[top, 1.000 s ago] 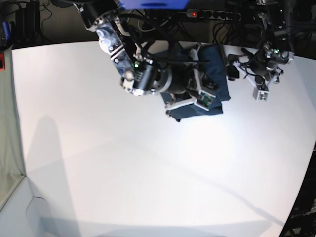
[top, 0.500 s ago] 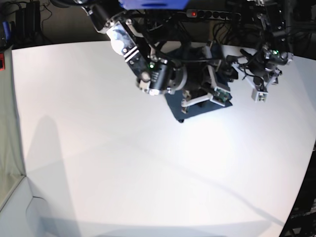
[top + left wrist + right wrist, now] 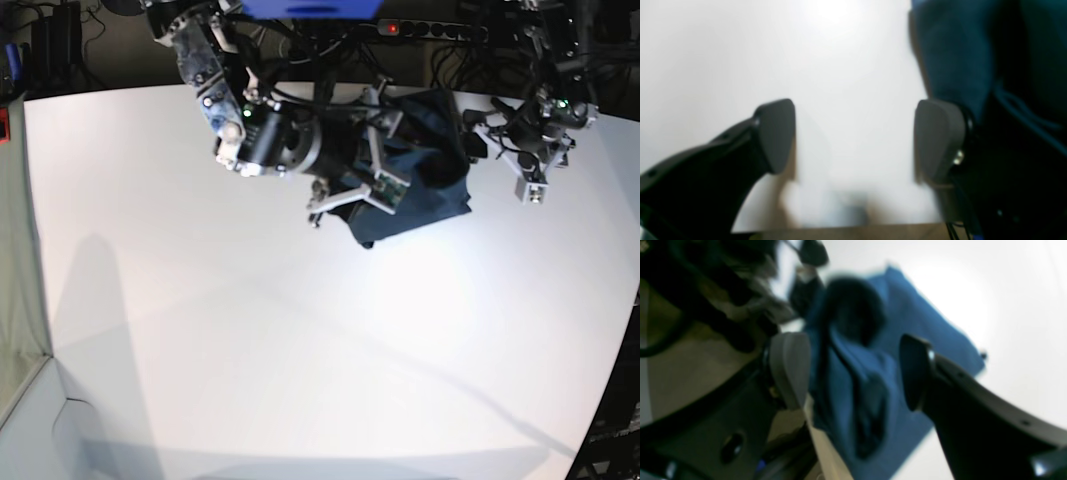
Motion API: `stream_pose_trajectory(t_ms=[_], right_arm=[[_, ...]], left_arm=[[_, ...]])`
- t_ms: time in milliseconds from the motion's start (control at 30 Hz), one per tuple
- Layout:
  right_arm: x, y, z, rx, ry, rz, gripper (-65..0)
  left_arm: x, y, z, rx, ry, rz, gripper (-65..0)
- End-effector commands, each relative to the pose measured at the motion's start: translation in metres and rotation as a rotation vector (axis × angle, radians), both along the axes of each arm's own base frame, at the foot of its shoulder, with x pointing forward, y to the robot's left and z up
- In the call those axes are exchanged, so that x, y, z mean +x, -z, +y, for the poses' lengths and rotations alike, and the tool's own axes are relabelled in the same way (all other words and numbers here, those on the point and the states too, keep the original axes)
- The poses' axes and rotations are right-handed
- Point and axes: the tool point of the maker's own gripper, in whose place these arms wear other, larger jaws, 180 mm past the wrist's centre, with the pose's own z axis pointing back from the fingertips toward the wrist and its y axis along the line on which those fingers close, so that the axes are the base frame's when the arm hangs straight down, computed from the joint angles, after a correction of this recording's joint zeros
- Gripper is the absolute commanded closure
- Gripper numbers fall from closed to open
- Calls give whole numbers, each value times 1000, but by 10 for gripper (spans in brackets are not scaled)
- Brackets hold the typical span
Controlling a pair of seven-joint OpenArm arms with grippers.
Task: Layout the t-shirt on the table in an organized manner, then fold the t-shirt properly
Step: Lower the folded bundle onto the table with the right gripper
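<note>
The dark navy t-shirt (image 3: 425,175) lies bunched in a compact heap near the far edge of the white table (image 3: 250,330). My right gripper (image 3: 352,165) hovers at the heap's left side. In the right wrist view the right gripper (image 3: 853,370) is open, and rumpled blue t-shirt (image 3: 907,316) shows beyond and between its fingers with nothing pinched. My left gripper (image 3: 490,135) stays at the shirt's right side. Seen from the left wrist, the left gripper (image 3: 857,136) is open over bare table (image 3: 840,50), with the t-shirt (image 3: 953,50) just beyond its right finger (image 3: 937,140).
A power strip (image 3: 430,28) and tangled cables run behind the table's far edge. Dark equipment (image 3: 50,45) stands past the far left corner. White tabletop stretches toward the near edge.
My right gripper has gone from shut to wide open. It swung right over the shirt, then back left, and the shirt's heap has shifted and spread slightly to the right. The left arm is still.
</note>
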Motion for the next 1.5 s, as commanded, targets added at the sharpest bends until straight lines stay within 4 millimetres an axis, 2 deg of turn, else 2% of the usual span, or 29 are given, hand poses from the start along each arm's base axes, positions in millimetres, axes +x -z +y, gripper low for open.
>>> stream_pose_trajectory(t_ms=[0, 67, 167, 300, 367, 533, 667, 733, 833, 933, 1033, 1233, 1300, 1367, 1467], right_arm=[[12, -15, -3, 43, 18, -42, -423], [18, -9, -18, 18, 46, -42, -407], [16, -2, -25, -10, 46, -33, -346], [-10, 13, -16, -5, 12, 30, -296], [-24, 16, -8, 1, -17, 53, -294], [-72, 23, 21, -14, -186, 80, -293], [-112, 17, 36, -16, -336, 55, -292], [-117, 13, 36, -16, -364, 36, -292], [-111, 10, 32, -18, -350, 21, -292], [-94, 10, 22, -20, -287, 16, -292], [-71, 6, 12, -14, -211, 2, -292], [-17, -4, 9, 24, -68, -17, -292], [-8, 2, 13, 17, -62, 0, -292], [0, 17, 17, -7, -63, 36, -291], [2, 32, 28, 31, -59, 86, -290]], left_arm=[[3, -4, 5, 10, -4, -10, -548], [3, -5, 5, 10, -4, -11, -548], [4, -5, 5, 10, -5, -13, -548], [4, -5, 5, 10, -4, -14, -548], [5, -5, 4, 10, -2, -14, -548], [5, -5, 4, 9, -1, -15, -549], [11, -9, 5, 11, -4, -29, -549], [10, -8, 5, 11, -4, -27, -549], [8, -8, 6, 13, -5, -24, -550], [7, -9, 6, 17, -1, -24, -551], [7, -9, 12, 24, 2, -22, -551], [0, -7, 13, 30, 3, -7, -551], [-2, -5, 13, 28, 1, -1, -552], [-2, -4, 13, 31, 1, 4, -552], [-1, -4, 11, 22, -1, -1, -552]])
